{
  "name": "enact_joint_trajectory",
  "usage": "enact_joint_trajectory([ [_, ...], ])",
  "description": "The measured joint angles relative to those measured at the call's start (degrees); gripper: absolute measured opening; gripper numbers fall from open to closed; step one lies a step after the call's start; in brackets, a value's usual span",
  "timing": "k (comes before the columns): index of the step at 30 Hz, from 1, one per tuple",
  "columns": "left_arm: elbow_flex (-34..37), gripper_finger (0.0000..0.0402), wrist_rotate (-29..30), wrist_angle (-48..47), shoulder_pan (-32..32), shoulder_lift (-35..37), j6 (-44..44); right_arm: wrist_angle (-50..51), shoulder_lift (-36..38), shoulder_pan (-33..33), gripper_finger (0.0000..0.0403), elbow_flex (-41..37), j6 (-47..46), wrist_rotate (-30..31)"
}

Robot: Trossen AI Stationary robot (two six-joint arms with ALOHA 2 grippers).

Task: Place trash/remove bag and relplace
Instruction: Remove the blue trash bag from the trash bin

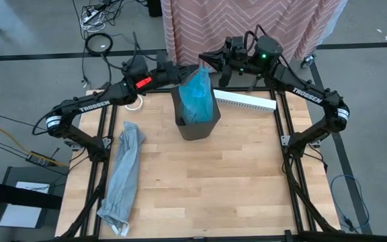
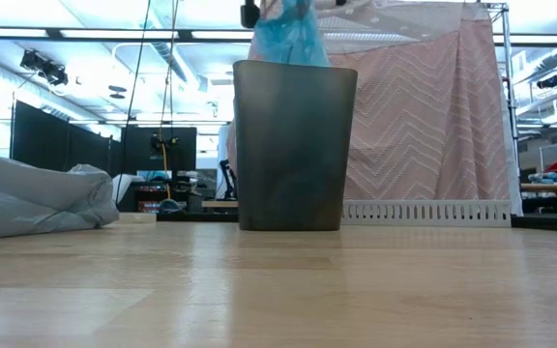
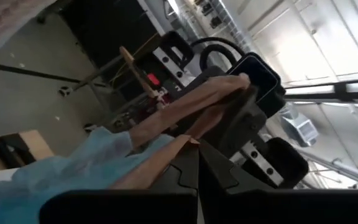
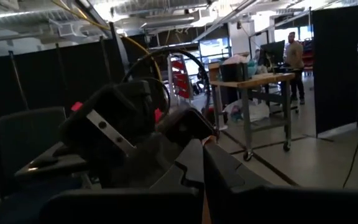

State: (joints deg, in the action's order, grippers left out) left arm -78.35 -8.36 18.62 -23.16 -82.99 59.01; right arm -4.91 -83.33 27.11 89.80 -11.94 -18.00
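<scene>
Gripping the bag (image 1: 197, 97) by its drawstring straps, both the left end effector (image 1: 182, 72) and right end effector (image 1: 210, 62) are pinched closed above the bin (image 1: 197, 124). Uneven lifting could tear it or tip the bin beneath them.

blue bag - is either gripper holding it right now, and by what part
Both appear to. The left gripper and right gripper are shut on the drawstring straps of the blue bag, which stands up out of the bin.
</scene>
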Motion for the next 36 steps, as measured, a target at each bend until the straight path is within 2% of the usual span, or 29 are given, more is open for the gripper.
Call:
enact_joint_trajectory([
  [6, 0.0, 0.0002, -1.7, 4.8, 0.0, -3.4, 2.6, 0.1, 0.0, 0.0, 0.0, 0.0, -0.2, 0.3],
  [19, 0.0, 0.0002, -1.2, 3.5, -1.0, -5.8, 1.8, -0.6, 0.0, -3.5, 0.0, 0.0, -2.4, 0.0],
  [24, 0.0, 0.0002, -1.1, 0.0, -1.6, -5.9, -0.1, -2.4, 0.0, -5.2, 0.0, 0.0, -2.5, -0.2],
  [36, 0.0, 0.0002, -1.1, -1.1, -1.5, -5.9, -3.4, -7.5, 0.0, -5.2, 0.0, 0.0, -4.8, -0.2],
])
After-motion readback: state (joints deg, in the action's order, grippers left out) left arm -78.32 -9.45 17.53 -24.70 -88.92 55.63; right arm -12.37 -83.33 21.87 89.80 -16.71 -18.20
